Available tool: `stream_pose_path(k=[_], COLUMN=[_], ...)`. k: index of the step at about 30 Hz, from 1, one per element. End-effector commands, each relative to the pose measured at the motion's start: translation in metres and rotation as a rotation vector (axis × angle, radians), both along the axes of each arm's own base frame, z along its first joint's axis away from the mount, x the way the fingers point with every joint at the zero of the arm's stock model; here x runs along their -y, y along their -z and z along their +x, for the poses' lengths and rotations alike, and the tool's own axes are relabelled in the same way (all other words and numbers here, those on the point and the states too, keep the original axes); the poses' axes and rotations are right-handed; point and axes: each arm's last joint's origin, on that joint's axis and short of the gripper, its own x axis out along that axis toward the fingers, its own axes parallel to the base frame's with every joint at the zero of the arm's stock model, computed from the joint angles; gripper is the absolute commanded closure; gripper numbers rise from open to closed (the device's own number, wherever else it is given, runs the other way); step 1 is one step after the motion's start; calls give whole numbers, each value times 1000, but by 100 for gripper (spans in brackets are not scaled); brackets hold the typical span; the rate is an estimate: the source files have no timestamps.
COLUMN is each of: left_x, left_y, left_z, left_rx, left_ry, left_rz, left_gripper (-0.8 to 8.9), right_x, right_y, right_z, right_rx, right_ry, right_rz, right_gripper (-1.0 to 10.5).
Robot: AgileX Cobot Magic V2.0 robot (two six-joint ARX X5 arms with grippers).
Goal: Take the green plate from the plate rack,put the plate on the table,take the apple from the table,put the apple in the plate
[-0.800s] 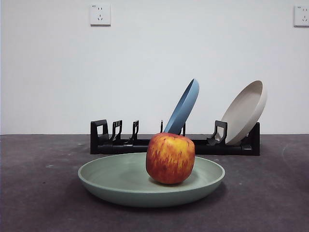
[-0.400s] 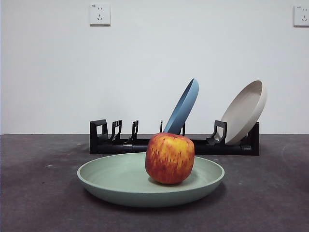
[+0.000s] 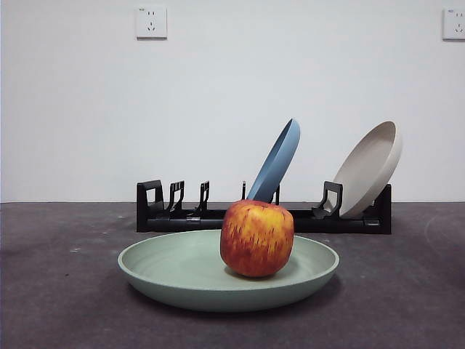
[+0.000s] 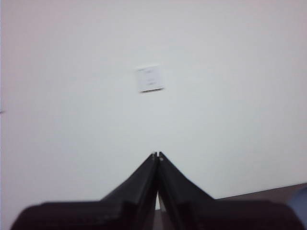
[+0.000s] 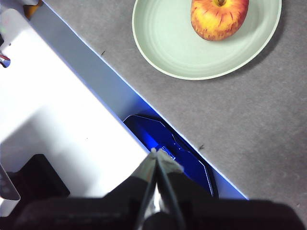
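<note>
Apple (image 3: 256, 238) sits in the green plate (image 3: 174, 280) on the table (image 3: 58, 305), at 6 o'clock from the plate rack (image 3: 218, 217). Left gripper (image 4: 157, 155) and right gripper (image 5: 156, 152) are closed, empty, away. Task looks finished; no further move needed.

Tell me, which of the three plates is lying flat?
The green plate, flat on the table with the apple in it. The blue plate and beige plate lean in the rack.
</note>
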Motion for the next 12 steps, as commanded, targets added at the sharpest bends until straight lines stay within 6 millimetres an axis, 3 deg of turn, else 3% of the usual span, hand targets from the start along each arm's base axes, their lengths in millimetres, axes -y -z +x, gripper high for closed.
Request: stream_pose_path(k=[1, 12], left_x=[-5, -12], left_y=[43, 154], left_z=[6, 15], left_rx=[-30, -172], left_ry=[-60, -121], left_rz=[1, -80], left_gripper=[817, 817], right_x=[0, 0], right_y=[0, 0], right_z=[0, 0], right_rx=[-3, -3], right_ry=[4, 4], right_rz=[2, 2], right_gripper=[946, 946])
